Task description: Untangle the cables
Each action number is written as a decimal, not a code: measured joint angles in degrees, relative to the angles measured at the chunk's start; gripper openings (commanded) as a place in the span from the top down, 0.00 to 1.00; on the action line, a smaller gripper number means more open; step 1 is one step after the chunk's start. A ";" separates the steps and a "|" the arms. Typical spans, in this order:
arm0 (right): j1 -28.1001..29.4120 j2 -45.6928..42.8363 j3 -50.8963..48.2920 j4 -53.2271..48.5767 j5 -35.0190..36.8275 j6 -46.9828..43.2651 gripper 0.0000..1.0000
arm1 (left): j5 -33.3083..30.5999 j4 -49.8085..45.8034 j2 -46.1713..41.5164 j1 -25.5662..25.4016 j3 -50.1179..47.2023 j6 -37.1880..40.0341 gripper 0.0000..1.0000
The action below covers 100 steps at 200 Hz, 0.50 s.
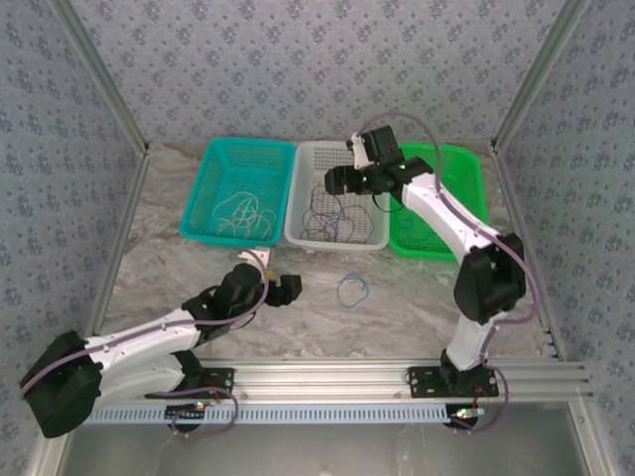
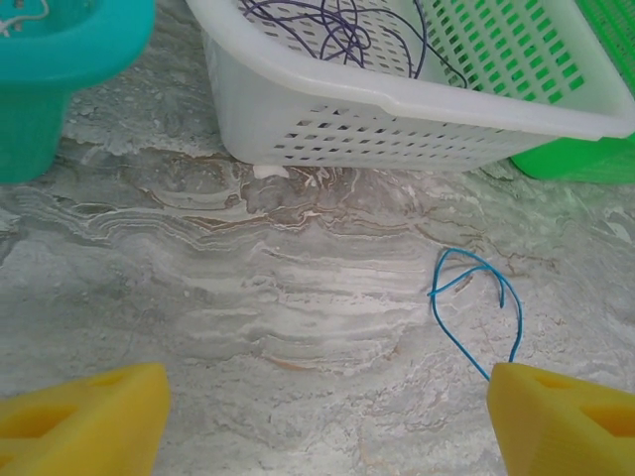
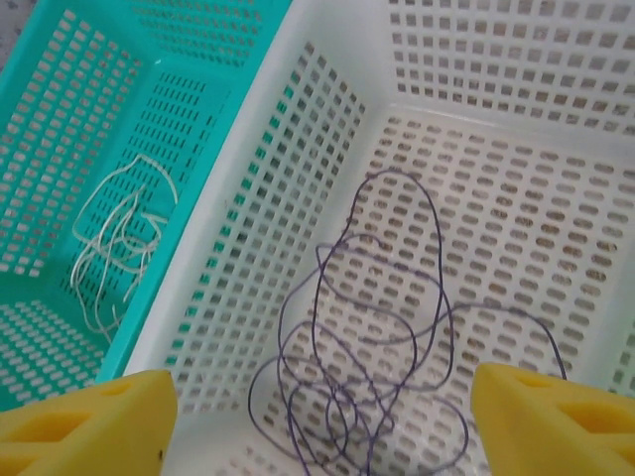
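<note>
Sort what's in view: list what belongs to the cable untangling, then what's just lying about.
Job:
blue cable on the table
purple cables in the white basket
whitish cables in the teal basket

Lying about:
metal rail
green basket, contents unclear

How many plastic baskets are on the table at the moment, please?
3, in a row at the back: a teal basket on the left, a white basket in the middle and a green basket on the right.

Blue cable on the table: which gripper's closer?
Left. The left gripper sits just beside the blue cable; the right gripper hangs over the white basket, farther back.
</note>
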 measured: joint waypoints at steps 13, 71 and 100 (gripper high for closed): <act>1.22 -5.62 -4.76 0.57 0.96 -0.44 0.20 | 0.04 -0.17 -0.04 0.00 -0.02 0.20 0.15; 2.95 -29.03 -26.64 3.69 8.04 0.46 0.19 | 6.23 -0.17 10.38 -0.42 2.97 0.61 0.23; 2.51 -34.60 -33.44 2.89 11.04 2.27 0.19 | 10.25 -0.50 18.84 -3.61 8.48 0.55 0.24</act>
